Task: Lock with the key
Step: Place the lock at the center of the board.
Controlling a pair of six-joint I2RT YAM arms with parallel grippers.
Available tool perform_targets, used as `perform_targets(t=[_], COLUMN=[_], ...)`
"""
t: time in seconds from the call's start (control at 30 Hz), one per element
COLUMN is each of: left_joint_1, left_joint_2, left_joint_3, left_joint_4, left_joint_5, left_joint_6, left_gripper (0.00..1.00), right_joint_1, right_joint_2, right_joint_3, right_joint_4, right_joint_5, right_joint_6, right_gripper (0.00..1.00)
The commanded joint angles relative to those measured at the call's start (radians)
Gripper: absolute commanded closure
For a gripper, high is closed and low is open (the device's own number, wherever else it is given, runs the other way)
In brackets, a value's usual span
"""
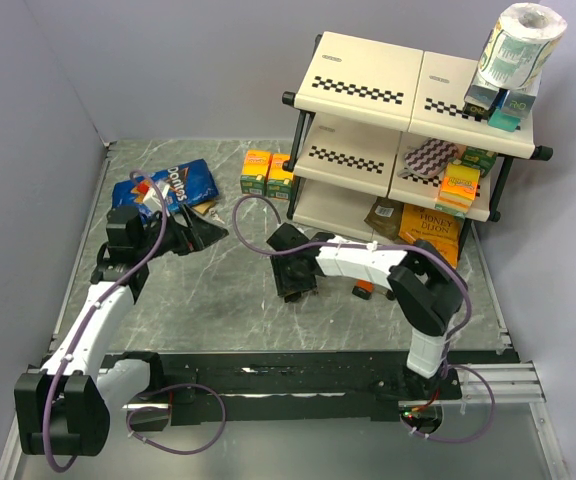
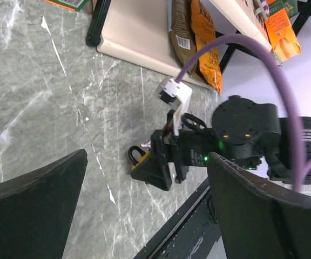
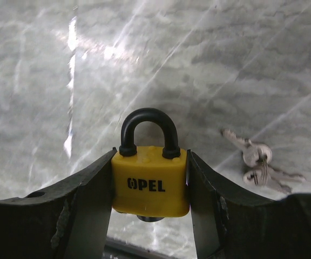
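Note:
A yellow padlock marked OPEL [image 3: 150, 181] with a closed black shackle lies between the fingers of my right gripper [image 3: 151, 152], which is shut on its two sides just above the marble table. A small bunch of silver keys [image 3: 258, 164] lies on the table to the right of it, untouched. The left wrist view shows the padlock [image 2: 139, 164] in the right gripper from the side. My left gripper [image 2: 147, 154] is open and empty and faces the right gripper [image 1: 295, 275] from the left [image 1: 203, 232]. The top view hides the padlock and keys.
A cream three-tier shelf [image 1: 363, 90] with boxes and snack bags stands at the back right, a toilet roll [image 1: 523, 40] on top. A blue Doritos bag [image 1: 173, 183] and orange boxes [image 1: 268, 172] lie at the back. A black rail [image 1: 268, 375] runs along the near edge.

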Motion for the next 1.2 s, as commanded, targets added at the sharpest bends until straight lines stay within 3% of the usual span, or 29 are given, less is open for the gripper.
perform_targets(t=[0.0, 0.1, 0.13, 0.17, 0.33, 0.43, 0.47, 0.63, 0.9, 1.17], left_joint_1=[0.004, 0.005, 0.005, 0.005, 0.01, 0.019, 0.021, 0.034, 0.034, -0.031], left_joint_2=[-0.001, -0.001, 0.002, 0.005, 0.023, 0.025, 0.031, 0.059, 0.206, 0.464], left_joint_3=[-0.005, 0.001, 0.004, 0.01, 0.03, 0.042, 0.049, 0.12, 0.26, 0.466], left_joint_4=[0.055, 0.052, 0.049, 0.045, -0.003, -0.015, -0.041, -0.127, -0.287, -0.418], left_joint_5=[0.011, 0.0, -0.006, -0.01, -0.061, -0.102, -0.116, -0.222, -0.515, -0.759], left_joint_6=[0.014, 0.02, 0.025, 0.025, 0.028, 0.022, 0.02, -0.01, -0.055, -0.133], left_gripper=[0.04, 0.04, 0.04, 0.04, 0.04, 0.04, 0.04, 0.04, 0.04, 0.02], right_joint_1=[-0.002, 0.001, 0.003, 0.006, 0.006, 0.007, 0.006, 0.009, 0.01, 0.012], right_joint_2=[0.052, 0.069, 0.076, 0.082, 0.096, 0.092, 0.09, 0.086, 0.043, -0.049], right_joint_3=[0.064, 0.073, 0.076, 0.088, 0.096, 0.095, 0.096, 0.105, 0.171, 0.214], right_joint_4=[0.008, -0.006, -0.017, -0.023, -0.032, -0.035, -0.035, -0.038, -0.041, -0.012], right_joint_5=[0.034, 0.043, 0.045, 0.048, 0.04, 0.046, 0.049, 0.057, 0.098, 0.146], right_joint_6=[0.045, 0.053, 0.054, 0.06, 0.065, 0.068, 0.068, 0.065, -0.004, -0.125], right_gripper=[1.0, 1.0, 0.91, 0.71, 0.6, 0.38, 0.26, 0.16, 0.0, 0.0])
